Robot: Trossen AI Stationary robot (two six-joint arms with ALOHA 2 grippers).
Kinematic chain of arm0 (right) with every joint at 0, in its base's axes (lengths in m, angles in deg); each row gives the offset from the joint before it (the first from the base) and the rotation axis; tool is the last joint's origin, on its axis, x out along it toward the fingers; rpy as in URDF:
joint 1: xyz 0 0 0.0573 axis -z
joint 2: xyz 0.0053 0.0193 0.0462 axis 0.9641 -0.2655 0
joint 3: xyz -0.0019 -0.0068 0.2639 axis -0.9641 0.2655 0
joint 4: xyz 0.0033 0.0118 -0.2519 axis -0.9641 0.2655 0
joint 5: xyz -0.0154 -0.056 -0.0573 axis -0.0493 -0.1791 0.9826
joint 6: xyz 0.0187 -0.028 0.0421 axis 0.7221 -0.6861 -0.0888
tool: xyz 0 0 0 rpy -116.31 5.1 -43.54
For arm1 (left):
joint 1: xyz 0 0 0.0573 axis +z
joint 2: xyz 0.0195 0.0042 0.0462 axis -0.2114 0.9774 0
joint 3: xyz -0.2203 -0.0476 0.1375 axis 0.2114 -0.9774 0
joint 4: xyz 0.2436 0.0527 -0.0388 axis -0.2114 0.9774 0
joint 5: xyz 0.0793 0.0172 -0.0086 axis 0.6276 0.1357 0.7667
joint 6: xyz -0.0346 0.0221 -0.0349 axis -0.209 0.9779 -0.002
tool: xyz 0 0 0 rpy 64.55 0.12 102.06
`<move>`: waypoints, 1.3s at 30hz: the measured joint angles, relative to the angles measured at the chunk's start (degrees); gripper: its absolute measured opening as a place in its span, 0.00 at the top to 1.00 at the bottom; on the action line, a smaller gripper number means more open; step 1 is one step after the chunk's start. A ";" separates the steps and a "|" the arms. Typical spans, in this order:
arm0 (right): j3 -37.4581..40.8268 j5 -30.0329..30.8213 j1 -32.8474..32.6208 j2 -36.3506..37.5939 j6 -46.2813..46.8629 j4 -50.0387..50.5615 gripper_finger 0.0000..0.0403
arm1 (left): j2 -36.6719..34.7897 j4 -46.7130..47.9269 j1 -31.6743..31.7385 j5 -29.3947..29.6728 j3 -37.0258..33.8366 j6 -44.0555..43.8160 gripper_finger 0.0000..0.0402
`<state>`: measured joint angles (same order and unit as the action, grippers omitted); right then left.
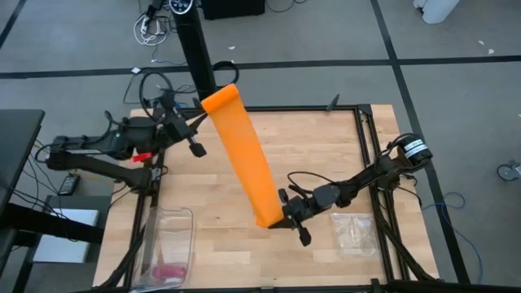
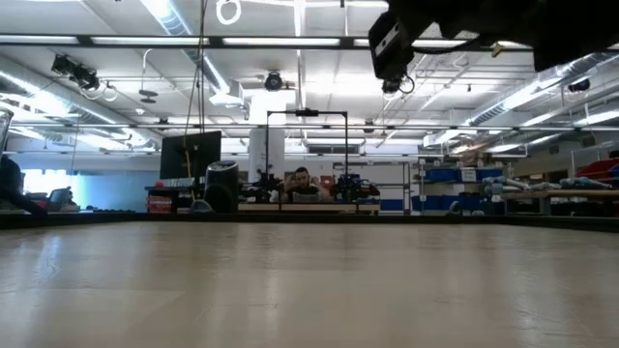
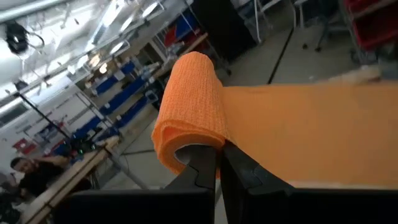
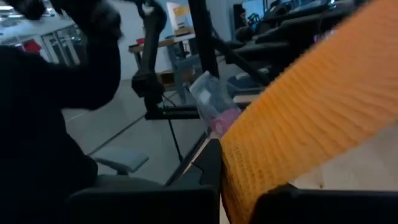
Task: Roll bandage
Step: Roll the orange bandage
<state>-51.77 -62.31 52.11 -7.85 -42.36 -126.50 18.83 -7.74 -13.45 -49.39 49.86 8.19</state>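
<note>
High view: bandage [image 1: 244, 159] stretching taut between both arms.
Left gripper [image 1: 198, 122]: clamping the rolled end.
Right gripper [image 1: 286, 214]: pinching the loose end.
Risk: fabric slipping free, roll unravelling.

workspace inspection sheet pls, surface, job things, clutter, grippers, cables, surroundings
surface: wooden table, pale planks in a dark frame
job's things: orange bandage stretched between the two grippers, its far end partly rolled
clutter: clear plastic zip bag near the right arm; clear bin with a small pink bundle inside
grippers: left gripper shut on the rolled end; right gripper shut on the flat end
cables: loops on the left arm; a tangle on the floor
surroundings: grey floor, black stand; a person seated beyond the table
</note>
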 joint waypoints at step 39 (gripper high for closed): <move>-45.61 20.69 14.88 13.95 -29.04 48.98 1.00 | 23.07 -33.91 -10.96 -8.34 -26.95 -6.37 0.97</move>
<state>-97.39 -41.62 66.99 6.10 -71.40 -77.51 41.90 -41.65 -24.41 -57.74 22.91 1.82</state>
